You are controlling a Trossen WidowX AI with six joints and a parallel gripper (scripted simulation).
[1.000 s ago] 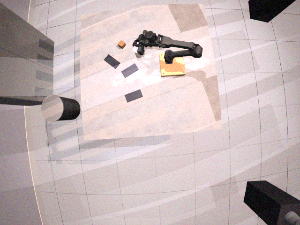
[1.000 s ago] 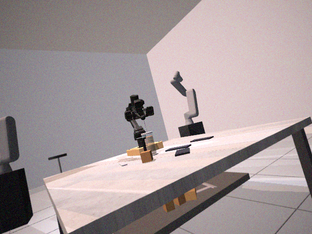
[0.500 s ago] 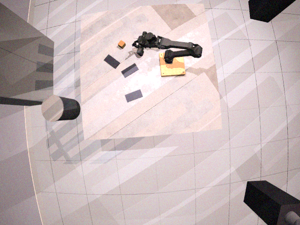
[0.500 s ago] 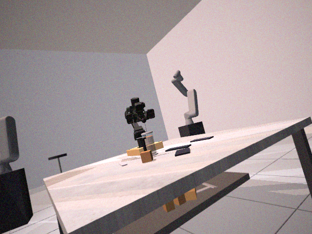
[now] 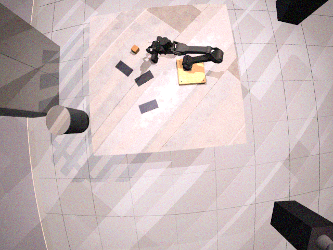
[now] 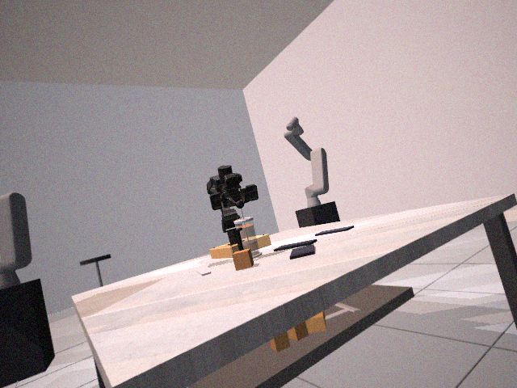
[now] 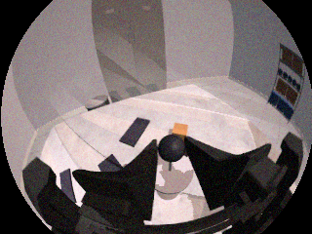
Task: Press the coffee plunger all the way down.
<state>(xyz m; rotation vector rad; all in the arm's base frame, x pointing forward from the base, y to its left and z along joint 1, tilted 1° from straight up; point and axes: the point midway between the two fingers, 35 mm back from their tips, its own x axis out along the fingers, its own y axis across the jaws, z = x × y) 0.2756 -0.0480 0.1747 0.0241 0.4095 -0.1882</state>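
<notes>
Black and rounded, the plunger knob (image 7: 172, 148) sits clamped between the two dark fingers of the black parallel-jaw claw (image 7: 172, 156), seen close up from the wrist camera. The claw grasps this knob from both sides, with the thin rod dropping straight below it toward the clear glass coffee press (image 6: 245, 230).

From the exterior view, the press stands upright on the pale tabletop (image 6: 376, 234), directly beneath the claw (image 6: 237, 204), with brownish liquid in its lower part. The knob is raised well above the glass body.

Just beyond the claw, on the far side from the arm's base, lies a small orange cube (image 5: 135, 49). Three flat dark rectangular cards (image 5: 124, 67) lie on the table near the claw, to one side of it. Behind the claw, the black jointed arm (image 5: 197, 49) reaches back to its mount on a square tan wooden plate (image 5: 191, 76).

From the top view, the claw (image 5: 153, 53) hovers over the press, which is mostly hidden under it.
</notes>
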